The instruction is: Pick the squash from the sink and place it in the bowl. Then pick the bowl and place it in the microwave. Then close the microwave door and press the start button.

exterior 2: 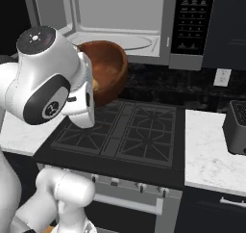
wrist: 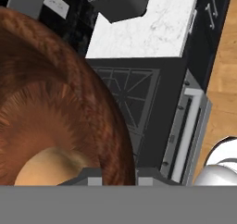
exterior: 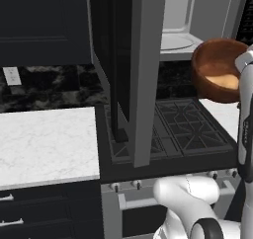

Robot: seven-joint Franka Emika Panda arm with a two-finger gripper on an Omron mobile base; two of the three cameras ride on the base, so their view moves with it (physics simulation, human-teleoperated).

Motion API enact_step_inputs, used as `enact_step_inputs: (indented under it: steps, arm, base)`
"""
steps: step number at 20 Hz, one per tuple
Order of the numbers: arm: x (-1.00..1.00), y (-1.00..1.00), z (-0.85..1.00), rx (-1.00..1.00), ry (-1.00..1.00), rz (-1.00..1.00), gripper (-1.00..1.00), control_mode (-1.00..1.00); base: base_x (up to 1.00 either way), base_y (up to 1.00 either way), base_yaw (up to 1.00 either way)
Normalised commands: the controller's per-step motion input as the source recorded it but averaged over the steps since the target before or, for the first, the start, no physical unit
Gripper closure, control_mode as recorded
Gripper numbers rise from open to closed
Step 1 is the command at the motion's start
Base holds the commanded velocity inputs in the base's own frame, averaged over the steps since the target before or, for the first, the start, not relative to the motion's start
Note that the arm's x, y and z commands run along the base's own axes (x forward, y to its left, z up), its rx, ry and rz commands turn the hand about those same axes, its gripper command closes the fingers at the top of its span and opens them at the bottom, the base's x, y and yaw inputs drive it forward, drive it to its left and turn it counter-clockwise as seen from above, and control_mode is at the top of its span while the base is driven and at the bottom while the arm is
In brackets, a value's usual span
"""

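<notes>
Squash [exterior: 223, 81] sits in bowl [exterior: 213, 60]; gripper [wrist: 119, 180] clenched on bowl rim, aloft near open microwave [exterior 2: 120, 20]. Remaining: insertion, door, start.

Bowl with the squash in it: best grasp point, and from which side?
Take the bowl by its rim wall, one jaw inside, one outside. The body is far too wide to span. Come from the side away from the microwave, as the shut gripper holds it now, keeping it level so the squash stays in.

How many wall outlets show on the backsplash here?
2. One outlet sits above the white counter left of the stove; the other outlet is right of the stove, below the wall cabinet beside the microwave. The arm may hide more.
</notes>
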Motion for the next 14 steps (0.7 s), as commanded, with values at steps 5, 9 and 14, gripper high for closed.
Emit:
enact_step_inputs:
  steps: [5, 9, 14]
  arm:
    - [0.55, 0.06, 0.09, 0.00, 0.00, 0.00, 1.00, -1.00]
    - [0.72, 0.00, 0.00, 0.01, 0.00, 0.01, 1.00, -1.00]
    - [0.62, 0.01, 0.16, 0.03, -0.01, 0.02, 1.00, -1.00]
  base:
    - [0.00, 0.00, 0.00]
    - [0.00, 0.00, 0.00]
    - [0.00, 0.00, 0.00]
